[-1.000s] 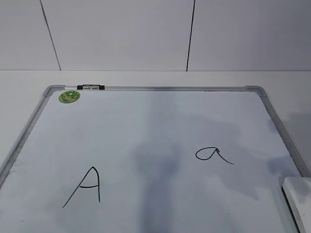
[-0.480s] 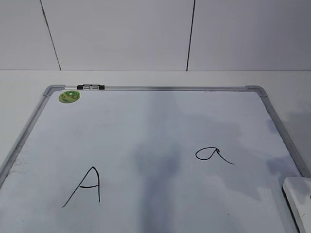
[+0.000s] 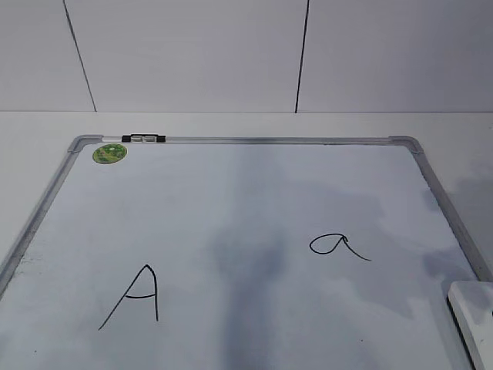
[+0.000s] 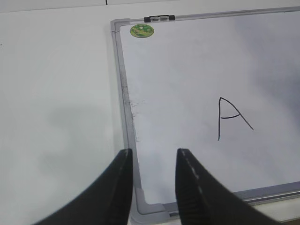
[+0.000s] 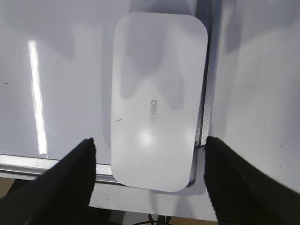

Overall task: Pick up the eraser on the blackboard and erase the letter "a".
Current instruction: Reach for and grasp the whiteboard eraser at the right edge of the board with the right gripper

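The white eraser lies flat in the near right corner of the blackboard, overhanging its frame; only its edge shows in the exterior view. My right gripper hovers over the eraser's near end, open wide, one finger on each side and neither touching. The small letter "a" is written right of the board's middle. My left gripper stands open and empty above the board's near left corner. Neither gripper shows in the exterior view.
A larger capital "A" is drawn on the left half. A round green sticker and a black-and-white marker clip sit at the far left corner of the silver frame. White table surrounds the board.
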Tool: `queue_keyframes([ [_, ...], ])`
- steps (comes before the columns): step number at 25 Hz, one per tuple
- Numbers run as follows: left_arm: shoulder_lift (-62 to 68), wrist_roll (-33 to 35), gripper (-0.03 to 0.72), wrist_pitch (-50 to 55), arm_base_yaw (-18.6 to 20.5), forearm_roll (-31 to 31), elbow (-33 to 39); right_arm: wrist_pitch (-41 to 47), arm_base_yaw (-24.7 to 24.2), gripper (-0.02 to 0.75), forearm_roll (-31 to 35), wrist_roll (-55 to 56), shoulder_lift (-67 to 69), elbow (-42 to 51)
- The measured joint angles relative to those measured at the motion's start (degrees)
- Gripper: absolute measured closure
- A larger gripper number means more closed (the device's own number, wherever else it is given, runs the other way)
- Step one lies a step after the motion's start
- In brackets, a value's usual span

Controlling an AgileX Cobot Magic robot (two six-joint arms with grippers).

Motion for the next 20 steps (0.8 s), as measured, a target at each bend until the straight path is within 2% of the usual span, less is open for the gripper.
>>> queue_keyframes([
  [7, 1.09, 0.0, 0.443, -0.16, 0.0, -0.1, 0.0, 0.33, 0.0, 0.165, 0.0, -0.02, 0.0, 0.0],
  [14, 11.5, 0.0, 0.433, -4.76, 0.0, -2.54, -1.07, -0.53, 0.0, 0.166, 0.0, -0.02, 0.0, 0.0],
  [20, 20.87, 0.0, 0.367, -11.91, 0.0, -6.32, -2.62, -0.18, 0.0, 0.165, 0.23, -0.02, 0.0, 0.0],
])
